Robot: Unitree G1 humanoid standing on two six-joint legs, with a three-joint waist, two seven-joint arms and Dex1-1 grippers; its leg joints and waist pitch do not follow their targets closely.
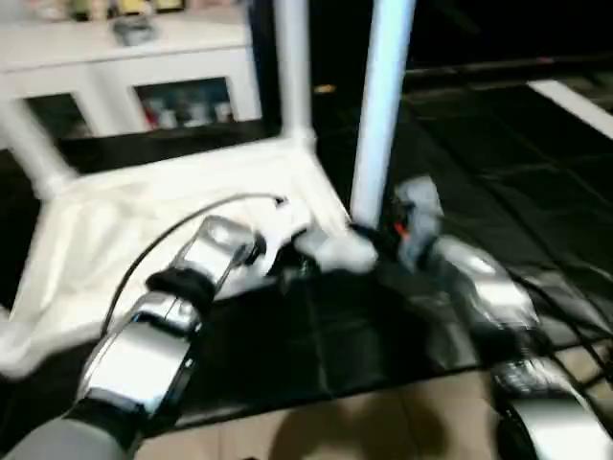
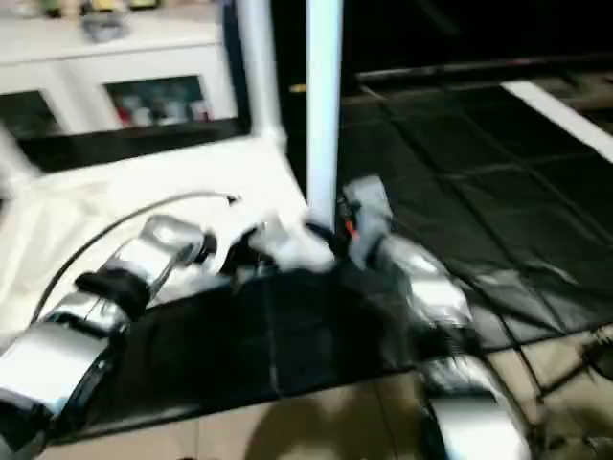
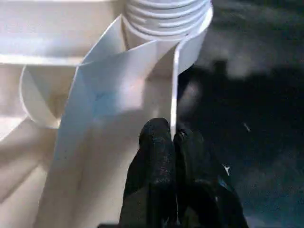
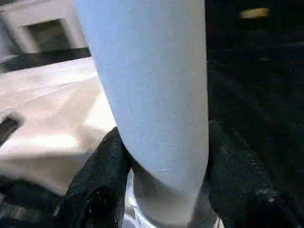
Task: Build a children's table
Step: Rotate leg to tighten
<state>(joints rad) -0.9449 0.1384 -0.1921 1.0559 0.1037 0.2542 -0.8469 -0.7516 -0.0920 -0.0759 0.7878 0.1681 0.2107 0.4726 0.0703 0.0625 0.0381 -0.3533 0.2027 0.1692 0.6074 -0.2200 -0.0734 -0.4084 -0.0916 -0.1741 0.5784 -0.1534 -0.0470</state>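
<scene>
The table top [image 1: 172,220] is seen lying underside up on the dark floor [image 1: 479,134], with the leg [image 1: 383,105] standing upright at its near right corner socket [image 3: 166,19]. The leg's long axis runs straight up from the socket. The right hand [image 4: 161,190] is clamped around the leg's lower end, one finger on each side, directly above the socket. The left hand [image 3: 173,156] is clenched on the thin rim wall of the top, just left of that corner. Any seating or turning of the leg is judged to fall to the right hand.
</scene>
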